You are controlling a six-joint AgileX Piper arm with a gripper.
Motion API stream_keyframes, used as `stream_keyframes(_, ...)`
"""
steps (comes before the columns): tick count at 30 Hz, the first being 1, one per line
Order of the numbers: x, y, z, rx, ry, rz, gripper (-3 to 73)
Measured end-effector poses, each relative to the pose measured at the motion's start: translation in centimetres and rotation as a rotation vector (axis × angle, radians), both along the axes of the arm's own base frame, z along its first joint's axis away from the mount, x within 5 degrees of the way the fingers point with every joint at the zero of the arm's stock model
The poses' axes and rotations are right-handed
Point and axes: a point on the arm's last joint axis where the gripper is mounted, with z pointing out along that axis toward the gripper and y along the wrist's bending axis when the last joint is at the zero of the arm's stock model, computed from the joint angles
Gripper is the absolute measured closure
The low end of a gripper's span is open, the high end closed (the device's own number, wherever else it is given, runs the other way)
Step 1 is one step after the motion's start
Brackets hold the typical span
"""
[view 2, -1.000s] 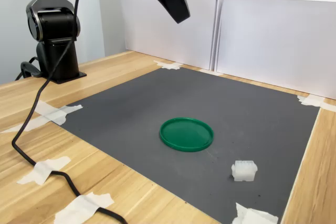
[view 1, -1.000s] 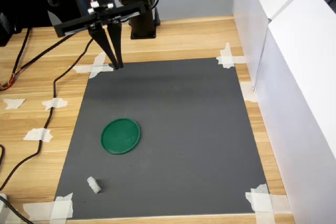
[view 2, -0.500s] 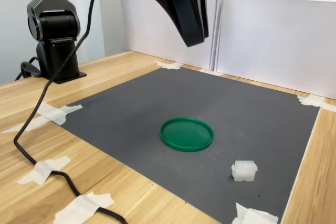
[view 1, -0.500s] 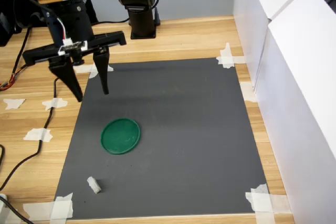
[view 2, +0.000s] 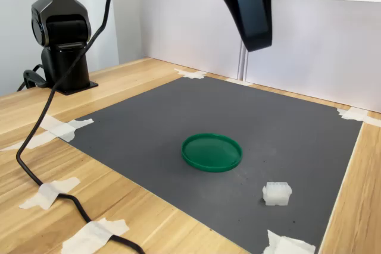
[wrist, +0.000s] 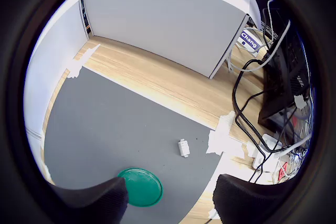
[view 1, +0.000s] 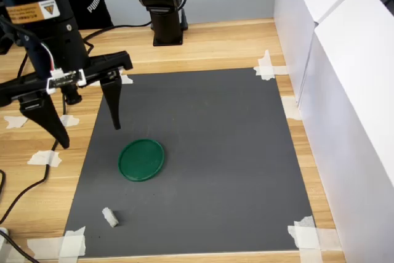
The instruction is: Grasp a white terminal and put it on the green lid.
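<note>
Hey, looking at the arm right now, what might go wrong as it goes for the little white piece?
1. The white terminal is tiny and the open gripper hangs well above the mat, so a slightly off descent could nudge it away.
2. It lies near the mat's corner beside curled tape; a fingertip might catch the tape.
3. The green lid sits beside the gripper's path to the terminal, so a low approach could knock it.

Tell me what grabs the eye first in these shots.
The open black gripper hangs above the gray mat's edge at the first exterior view's left. The round green lid lies flat on the mat. The tiny white terminal sits alone near the mat's taped near corner, apart from the lid.
</note>
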Motion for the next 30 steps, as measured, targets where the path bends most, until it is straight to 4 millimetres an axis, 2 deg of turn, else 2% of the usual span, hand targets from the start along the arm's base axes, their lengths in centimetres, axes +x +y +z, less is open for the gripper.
stream_keyframes(8, 2.9, -1.1, -2.2, -0.079, 0.045, -0.001, -0.1)
stream_keyframes(18, 5.4, -1.8, -4.3, -0.122, 0.106, 0.037, -0.1)
stream_keyframes(26, 6.7, -1.6, -7.1, -0.089, 0.185, 0.069, -0.1)
stream_keyframes(30, 6.9, -0.8, -7.6, -0.087, 0.195, 0.085, -0.1)
